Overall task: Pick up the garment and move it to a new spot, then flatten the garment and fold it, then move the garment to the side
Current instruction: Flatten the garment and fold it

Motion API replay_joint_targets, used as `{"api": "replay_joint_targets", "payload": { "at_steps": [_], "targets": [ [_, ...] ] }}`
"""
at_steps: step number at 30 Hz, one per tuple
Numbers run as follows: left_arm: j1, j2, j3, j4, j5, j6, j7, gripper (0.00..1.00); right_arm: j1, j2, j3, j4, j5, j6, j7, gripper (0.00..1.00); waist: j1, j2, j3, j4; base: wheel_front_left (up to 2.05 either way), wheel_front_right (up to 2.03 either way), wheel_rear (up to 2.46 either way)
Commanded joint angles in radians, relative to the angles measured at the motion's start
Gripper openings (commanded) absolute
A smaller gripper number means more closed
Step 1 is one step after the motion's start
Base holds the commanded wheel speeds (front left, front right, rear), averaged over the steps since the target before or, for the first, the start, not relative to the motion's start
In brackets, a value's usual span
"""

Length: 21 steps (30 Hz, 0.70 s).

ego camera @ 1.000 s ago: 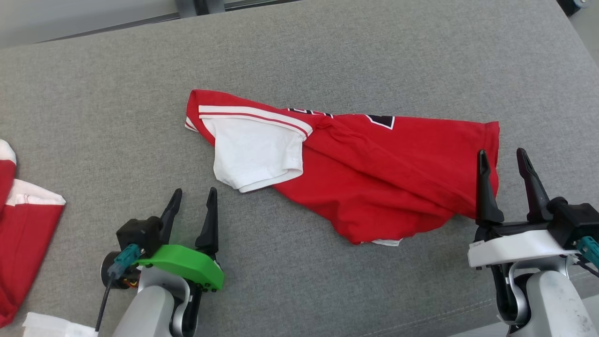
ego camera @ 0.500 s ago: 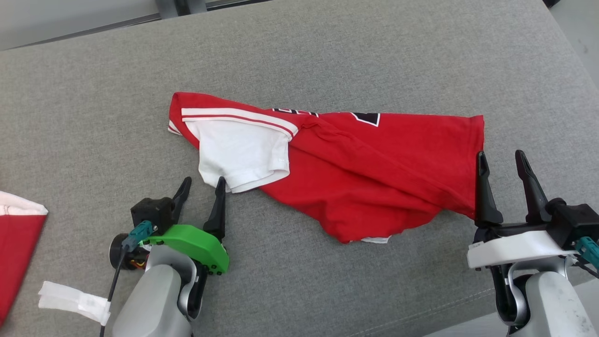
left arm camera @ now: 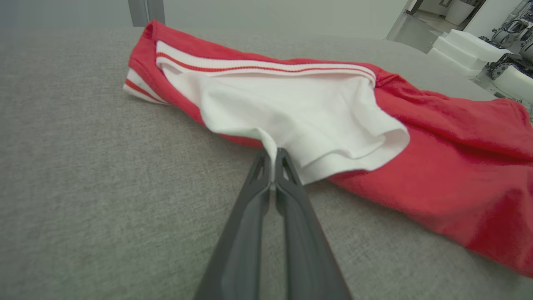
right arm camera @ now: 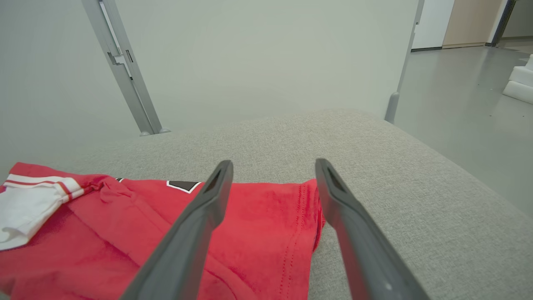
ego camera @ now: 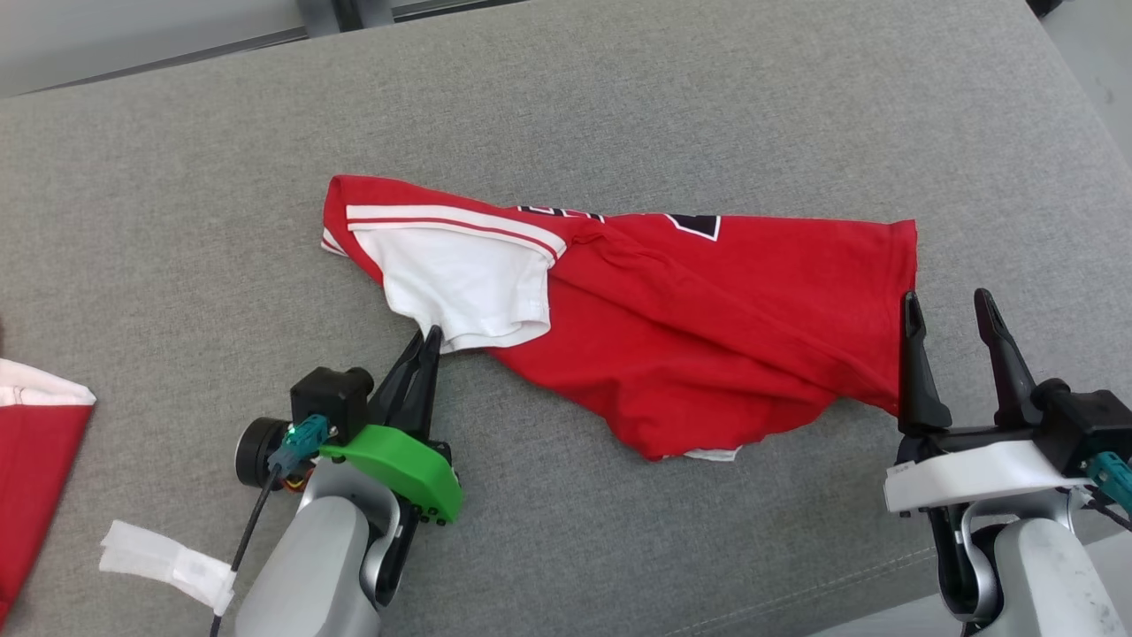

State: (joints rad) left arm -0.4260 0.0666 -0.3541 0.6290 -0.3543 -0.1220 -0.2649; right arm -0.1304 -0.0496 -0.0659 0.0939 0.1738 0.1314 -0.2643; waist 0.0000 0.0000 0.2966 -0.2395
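The red garment point(ego camera: 707, 318) lies crumpled across the middle of the grey cushion point(ego camera: 619, 106), with its white sleeve point(ego camera: 460, 283) folded on top at the left end. The left gripper point(ego camera: 426, 341) is clamped on the sleeve's lower edge, pinching a fold of white cloth. The right gripper point(ego camera: 951, 305) stands with its fingers spread at the garment's right hem, seemingly just above it, though contact is hard to judge. Another red-and-white cloth point(ego camera: 35, 460) lies well apart at the left.
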Motion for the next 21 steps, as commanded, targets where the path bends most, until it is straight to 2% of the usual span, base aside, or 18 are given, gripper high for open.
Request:
{"api": "replay_joint_targets", "payload": {
  "at_steps": [1,5,10,18,21],
  "targets": [
    [0.026,0.007,0.014,-0.03,0.01,-0.002,0.001,0.0,0.018,-0.002,-0.002,-0.002,0.001,-0.001,0.0,1.0,0.0,0.0,-0.005,0.002,0.0,0.0,0.0],
    [0.09,0.01,0.073,-0.17,0.02,0.011,0.001,0.0,0.06,-0.002,-0.007,-0.005,0.021,-0.002,0.0,1.0,0.0,0.0,-0.01,0.009,0.0,0.0,0.0],
    [0.167,0.019,0.146,-0.326,0.022,0.018,0.001,0.0,0.126,-0.001,-0.012,0.021,0.184,-0.001,0.0,1.0,0.0,0.0,-0.013,0.013,0.0,0.0,0.0],
    [0.206,0.039,0.182,-0.392,0.041,0.024,0.001,0.0,0.093,-0.001,0.04,0.1,0.478,-0.001,0.0,1.0,0.0,0.0,-0.002,0.002,0.0,0.0,0.0],
    [0.203,0.045,0.183,-0.394,0.061,0.029,0.001,0.0,0.088,-0.001,0.081,0.112,0.497,-0.001,0.0,1.0,0.0,0.0,0.001,0.005,0.0,0.0,0.0]
  ]
}}
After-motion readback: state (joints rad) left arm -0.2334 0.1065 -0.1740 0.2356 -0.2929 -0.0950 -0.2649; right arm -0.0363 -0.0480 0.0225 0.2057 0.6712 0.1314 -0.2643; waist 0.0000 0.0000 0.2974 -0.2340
